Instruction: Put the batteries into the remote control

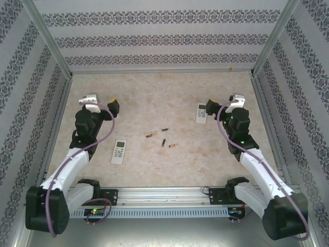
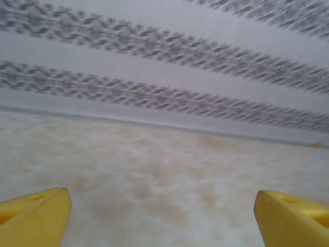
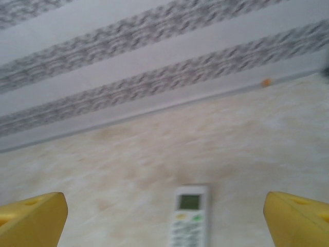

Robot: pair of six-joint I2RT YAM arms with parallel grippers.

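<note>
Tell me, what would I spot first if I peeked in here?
Two big robot arms, the left arm and the right arm, curl up from the near edge. Between them four tiny batteries lie scattered, with a white remote beside the left arm and another remote near the right. Flowery striped wallpaper stands all around.

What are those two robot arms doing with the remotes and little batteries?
Nothing is held yet. Both grippers are open above the table: the left gripper over bare tabletop, the right gripper facing one remote. The other remote lies near the left arm, and the four batteries lie loose in the middle between them.
</note>
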